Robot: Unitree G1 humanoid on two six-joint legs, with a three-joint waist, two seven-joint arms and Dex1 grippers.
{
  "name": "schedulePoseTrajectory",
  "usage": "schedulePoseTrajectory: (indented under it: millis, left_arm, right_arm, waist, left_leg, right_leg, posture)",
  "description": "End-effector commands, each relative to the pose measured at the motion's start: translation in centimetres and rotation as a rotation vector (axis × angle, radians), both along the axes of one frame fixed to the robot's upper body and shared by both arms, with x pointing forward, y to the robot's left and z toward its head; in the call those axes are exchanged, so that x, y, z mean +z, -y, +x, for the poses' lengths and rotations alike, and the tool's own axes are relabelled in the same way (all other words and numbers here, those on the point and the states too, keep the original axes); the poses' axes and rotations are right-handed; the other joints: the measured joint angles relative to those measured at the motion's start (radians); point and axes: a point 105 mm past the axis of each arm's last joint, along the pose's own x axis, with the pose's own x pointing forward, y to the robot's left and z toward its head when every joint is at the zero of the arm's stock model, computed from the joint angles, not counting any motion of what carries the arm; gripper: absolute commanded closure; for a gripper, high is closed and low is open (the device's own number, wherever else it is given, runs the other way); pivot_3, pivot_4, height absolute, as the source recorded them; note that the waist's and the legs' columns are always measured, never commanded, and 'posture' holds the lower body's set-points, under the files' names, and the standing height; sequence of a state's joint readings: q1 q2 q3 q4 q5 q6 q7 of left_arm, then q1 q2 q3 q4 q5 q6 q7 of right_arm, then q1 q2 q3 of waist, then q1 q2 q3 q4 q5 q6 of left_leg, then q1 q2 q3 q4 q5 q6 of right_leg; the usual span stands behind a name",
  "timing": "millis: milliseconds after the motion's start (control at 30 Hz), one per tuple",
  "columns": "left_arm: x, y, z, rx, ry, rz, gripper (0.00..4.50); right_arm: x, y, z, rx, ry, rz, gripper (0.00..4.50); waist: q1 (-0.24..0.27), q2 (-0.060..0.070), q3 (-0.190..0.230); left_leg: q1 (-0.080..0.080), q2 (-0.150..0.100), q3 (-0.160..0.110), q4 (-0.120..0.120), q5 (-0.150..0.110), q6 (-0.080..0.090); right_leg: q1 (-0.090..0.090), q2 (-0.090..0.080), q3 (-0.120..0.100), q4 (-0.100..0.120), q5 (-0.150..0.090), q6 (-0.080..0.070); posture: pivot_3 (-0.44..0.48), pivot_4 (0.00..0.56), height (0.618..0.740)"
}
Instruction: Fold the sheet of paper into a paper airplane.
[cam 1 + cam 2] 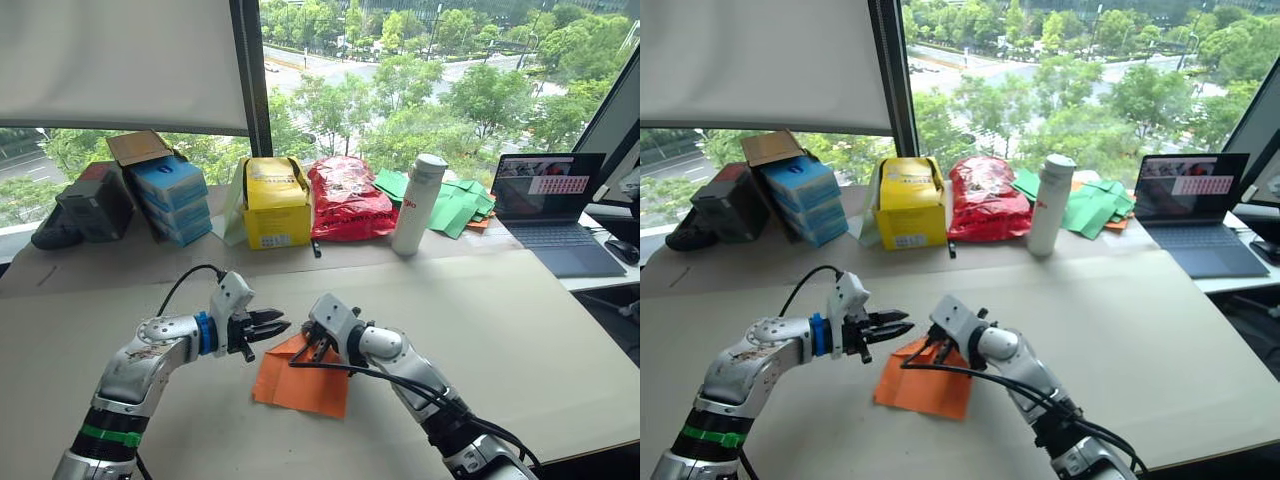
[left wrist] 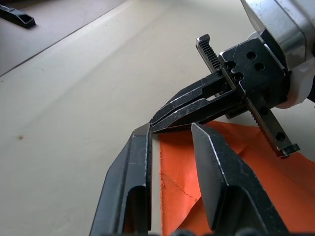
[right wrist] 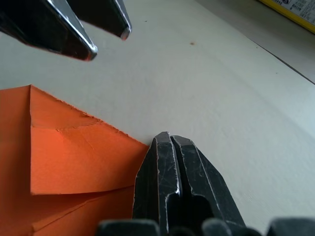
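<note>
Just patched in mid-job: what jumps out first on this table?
The sheet of paper, bright orange and partly folded, lies flat on the pale table right in front of the robot. Both grippers meet over its far edge: the right gripper shut with its tips at the paper's corner, the left gripper open just above it. Along the window sit a yellow box and a red bag.

Both arms are silver metal. The left gripper (image 1: 278, 326) has black fingers, a white housing, a blue wrist ring and a green forearm band. The right gripper (image 1: 309, 350) trails black cables.
</note>
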State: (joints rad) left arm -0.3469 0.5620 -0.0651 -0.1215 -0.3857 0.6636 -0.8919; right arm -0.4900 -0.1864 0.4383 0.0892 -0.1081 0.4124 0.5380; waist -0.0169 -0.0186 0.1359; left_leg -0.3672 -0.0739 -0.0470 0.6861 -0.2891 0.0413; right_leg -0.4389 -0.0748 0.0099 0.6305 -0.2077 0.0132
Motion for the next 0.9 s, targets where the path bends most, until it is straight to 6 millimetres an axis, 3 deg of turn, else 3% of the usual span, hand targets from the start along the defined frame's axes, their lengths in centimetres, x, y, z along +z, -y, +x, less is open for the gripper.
schedulePoseTrajectory:
  millis: [33,433,900]
  left_arm:
    - [-0.4,0.9,0.8,0.005,0.025,0.053,4.45]
    - [-4.3,1.6,1.4,-0.005,0.014,0.226,4.45]
    - [-6.7,-0.8,-0.7,0.009,-0.072,0.293,4.45]
  right_arm:
    - [-1.1,0.5,0.0,-0.025,-0.031,-0.030,4.50]
    - [-1.0,0.6,-0.3,-0.027,-0.032,-0.029,4.50]
    - [-1.0,0.6,-0.4,-0.025,-0.035,-0.029,4.50]
  waist:
    - [0.000,0.000,0.000]
    - [0.002,0.000,0.000]
    - [-0.002,0.000,-0.001]
  left_leg:
    - [0.000,0.000,0.000,0.000,0.000,0.000]
    - [0.000,0.000,0.000,0.000,0.000,0.000]
    - [0.005,0.000,0.000,-0.002,-0.001,0.002]
  right_leg:
    - [0.000,0.000,0.000,0.000,0.000,0.000]
    - [0.000,-0.001,0.001,0.000,0.000,0.000]
    - [0.003,0.000,0.002,0.000,0.000,0.000]
  posture:
    - [0.000,0.150,0.740]
    - [0.000,0.150,0.740]
    - [0.000,0.150,0.740]
